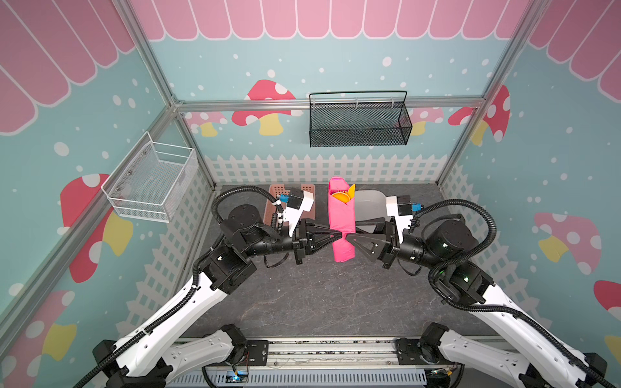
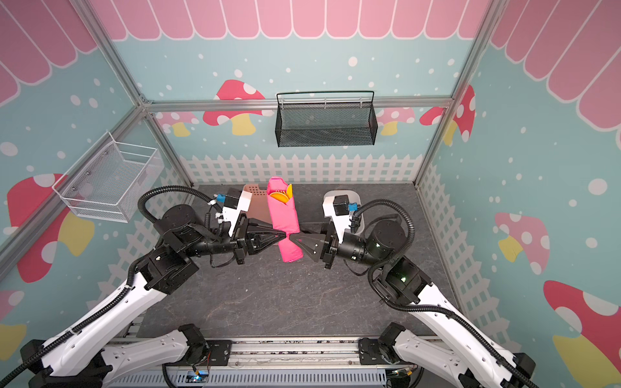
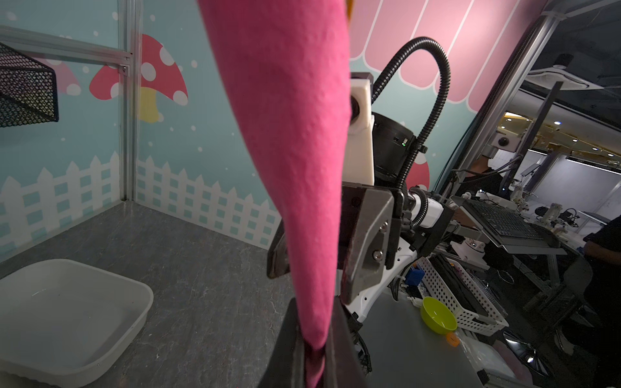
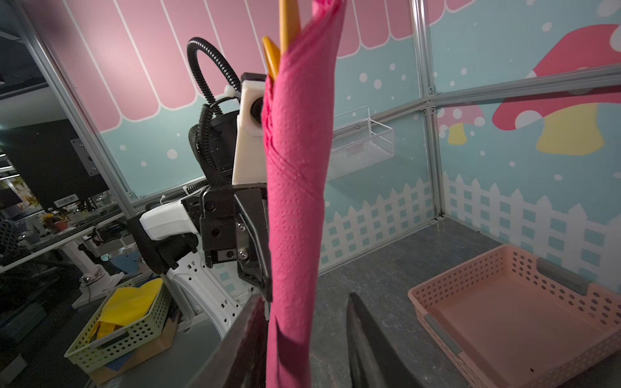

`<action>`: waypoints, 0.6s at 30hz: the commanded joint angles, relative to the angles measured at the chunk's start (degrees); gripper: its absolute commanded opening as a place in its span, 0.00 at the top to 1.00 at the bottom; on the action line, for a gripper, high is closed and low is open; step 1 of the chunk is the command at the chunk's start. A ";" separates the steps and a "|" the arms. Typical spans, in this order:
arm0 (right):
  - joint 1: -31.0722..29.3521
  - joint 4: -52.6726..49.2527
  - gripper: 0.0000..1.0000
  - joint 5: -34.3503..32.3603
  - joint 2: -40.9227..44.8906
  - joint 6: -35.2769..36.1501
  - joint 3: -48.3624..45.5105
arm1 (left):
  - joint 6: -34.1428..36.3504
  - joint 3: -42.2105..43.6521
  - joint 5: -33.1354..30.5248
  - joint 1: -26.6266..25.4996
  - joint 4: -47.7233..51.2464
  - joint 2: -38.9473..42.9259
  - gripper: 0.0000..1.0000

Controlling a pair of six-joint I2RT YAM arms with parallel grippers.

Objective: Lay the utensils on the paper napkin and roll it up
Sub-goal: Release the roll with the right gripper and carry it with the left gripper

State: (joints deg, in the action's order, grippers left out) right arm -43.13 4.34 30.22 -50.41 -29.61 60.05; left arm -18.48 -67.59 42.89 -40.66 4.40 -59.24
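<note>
Napkin point(image 1: 342, 218): hot-pink embossed paper, rolled into a narrow tube around the utensils; it stands upright, lifted clear of the desk point(image 1: 319, 295), open end up, pinched thin low down.
Utensils point(image 1: 340, 197): orange-yellow plastic, inside the roll; only a round bowl and slim tips poke out of the top.
</note>
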 commanded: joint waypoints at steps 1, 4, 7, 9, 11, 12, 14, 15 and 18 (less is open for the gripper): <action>0.16 -2.71 0.55 -4.10 1.87 2.17 1.52 | 2.89 -1.22 0.77 1.46 3.91 1.33 1.00; 0.16 -5.85 0.54 -7.51 2.54 3.77 2.32 | 3.39 -1.47 0.96 3.50 6.83 1.33 1.00; 0.15 -10.19 0.54 -12.33 2.71 5.35 3.29 | 5.85 -2.16 -0.01 5.69 12.09 1.19 1.00; 0.16 -12.76 0.54 -15.51 2.71 6.01 3.67 | 8.17 -2.54 -0.60 7.05 15.58 1.11 1.00; 0.16 -14.81 0.54 -18.52 2.71 6.80 3.42 | 10.48 -2.96 -2.45 8.62 19.30 0.75 1.00; 0.16 -15.85 0.54 -20.40 2.63 7.05 3.19 | 11.32 -3.22 -3.39 9.55 20.88 0.42 1.00; 0.16 -17.90 0.54 -24.36 2.64 7.43 2.17 | 13.30 -3.69 -5.21 11.67 24.48 -0.58 1.00; 0.16 -18.43 0.54 -25.54 2.76 7.59 1.59 | 14.03 -3.76 -5.64 12.63 25.59 -1.04 1.00; 0.16 -19.72 0.54 -28.27 2.60 7.38 -0.05 | 15.30 -3.95 -6.43 15.87 28.19 -2.76 1.00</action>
State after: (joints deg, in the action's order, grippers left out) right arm -43.13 -11.79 7.77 -48.10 -23.77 61.58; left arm -8.08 -69.91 38.70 -26.98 26.37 -60.55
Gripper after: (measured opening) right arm 0.464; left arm 0.078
